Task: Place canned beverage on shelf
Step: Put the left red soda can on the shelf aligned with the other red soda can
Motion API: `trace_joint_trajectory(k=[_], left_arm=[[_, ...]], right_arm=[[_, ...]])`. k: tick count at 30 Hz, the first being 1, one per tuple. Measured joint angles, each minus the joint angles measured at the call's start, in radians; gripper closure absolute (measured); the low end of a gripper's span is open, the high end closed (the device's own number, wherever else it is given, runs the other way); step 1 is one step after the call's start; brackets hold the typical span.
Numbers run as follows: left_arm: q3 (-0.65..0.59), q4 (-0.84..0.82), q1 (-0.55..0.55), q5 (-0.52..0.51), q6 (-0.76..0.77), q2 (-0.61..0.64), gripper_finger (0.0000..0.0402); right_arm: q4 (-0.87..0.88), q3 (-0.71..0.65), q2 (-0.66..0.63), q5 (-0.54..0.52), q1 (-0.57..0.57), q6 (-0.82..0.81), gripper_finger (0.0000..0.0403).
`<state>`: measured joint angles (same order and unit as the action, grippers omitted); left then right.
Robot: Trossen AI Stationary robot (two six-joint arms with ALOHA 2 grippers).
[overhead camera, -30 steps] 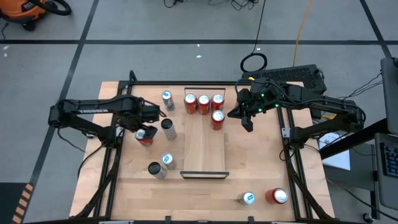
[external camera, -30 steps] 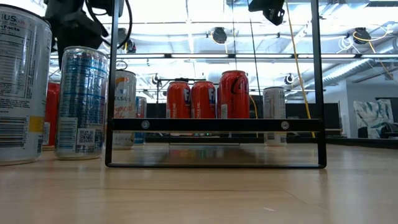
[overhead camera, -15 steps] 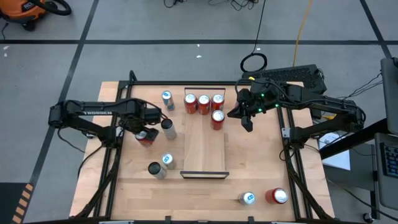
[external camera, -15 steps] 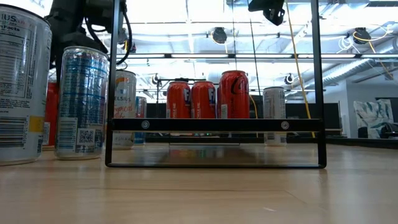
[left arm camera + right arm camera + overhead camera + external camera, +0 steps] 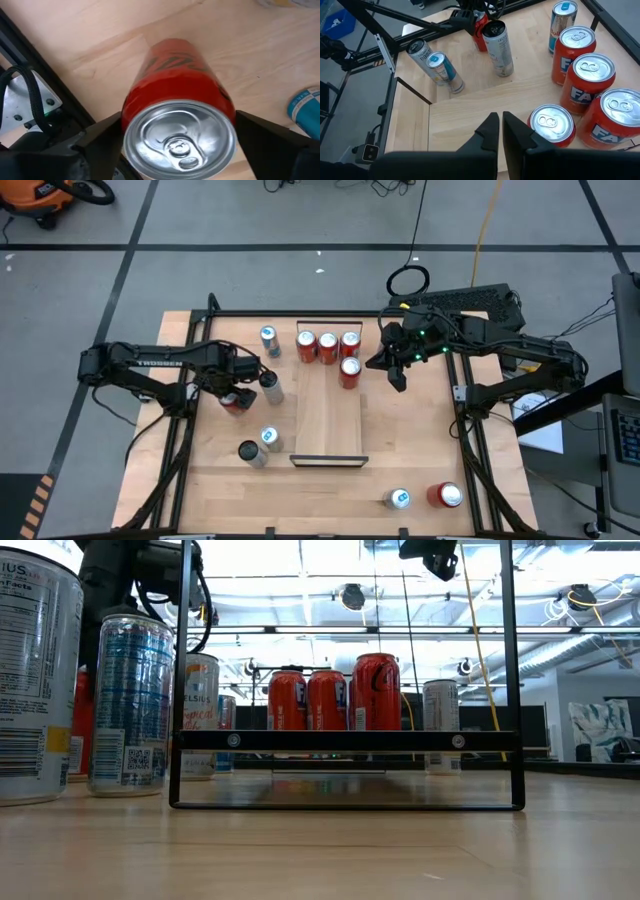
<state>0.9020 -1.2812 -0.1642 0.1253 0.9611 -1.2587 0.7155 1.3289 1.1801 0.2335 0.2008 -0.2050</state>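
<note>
On the left side of the wooden tabletop [image 5: 400, 450], the left gripper [image 5: 236, 392] straddles an upright red can [image 5: 177, 107], its two dark fingers [image 5: 97, 142] spread wide on either flank of the can's body; the wrist view shows them just beside the metal, and whether they have made contact cannot be told, so nothing is yet firmly held. The can stands on bare wood, well apart from the shelf [image 5: 328, 420], the long light board running down the middle of the table with four red cans [image 5: 327, 348] bunched at its far end. A tall silver can [image 5: 270, 386] stands just beside the left gripper, and a blue-topped can [image 5: 268, 340] sits farther back. The right gripper [image 5: 497, 132] hangs just to the right of the shelf's far end near the shelved cans, fingers pressed together and holding nothing. Judging by its sealed pull-tab lid, the red can is probably full: fairly heavy, rigid while unopened, with a smooth painted wall that could slip under a weak pinch. The sensible hold is likely across the middle of the cylinder, fingers level on opposite sides, firm enough to carry the weight without denting thin aluminium, and kept upright so it does not tip against its silver neighbour.
</note>
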Motion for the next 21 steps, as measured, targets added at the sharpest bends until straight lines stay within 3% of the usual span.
trace_joint_trajectory(k=[7,13,21], left_arm=[[0.006,-0.005,0.000,0.026,0.000,0.000,0.0122],[0.102,-0.052,0.000,0.034,-0.012,-0.001,0.0124],[0.366,-0.248,0.003,0.075,-0.056,-0.001,0.0124]], right_arm=[[0.000,0.000,0.000,-0.001,0.000,0.008,0.0403],[0.000,0.000,0.000,-0.001,0.000,0.011,0.0403],[0.000,0.000,0.000,-0.001,0.000,0.012,0.0403]])
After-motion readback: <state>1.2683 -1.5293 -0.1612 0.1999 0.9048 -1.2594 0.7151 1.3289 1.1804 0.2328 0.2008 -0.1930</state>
